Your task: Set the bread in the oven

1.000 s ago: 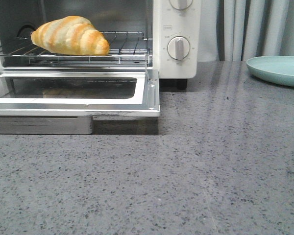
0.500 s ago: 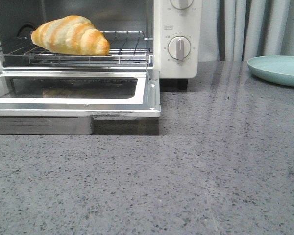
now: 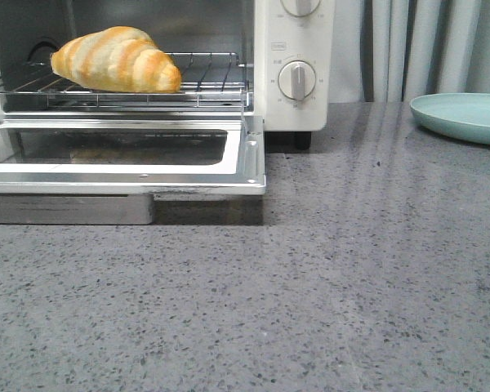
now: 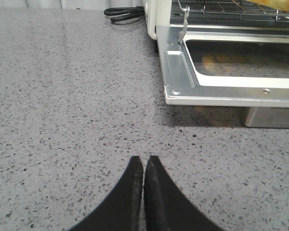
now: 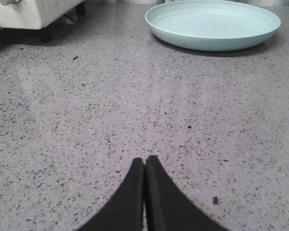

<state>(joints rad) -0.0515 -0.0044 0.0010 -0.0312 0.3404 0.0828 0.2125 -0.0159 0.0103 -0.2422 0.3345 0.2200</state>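
Note:
The bread (image 3: 114,60), a golden-orange striped croissant roll, lies on the wire rack (image 3: 204,82) inside the white oven (image 3: 294,49). The oven door (image 3: 245,155) hangs open and flat, and shows in the left wrist view (image 4: 221,86). My left gripper (image 4: 144,159) is shut and empty over the grey counter, short of the door's corner. My right gripper (image 5: 144,159) is shut and empty over the counter, some way from the plate. Neither gripper shows in the front view.
A pale teal plate (image 3: 465,116) sits empty at the back right, and shows in the right wrist view (image 5: 214,24). A black power cord (image 4: 125,13) lies beside the oven. Grey curtains (image 3: 425,49) hang behind the counter.

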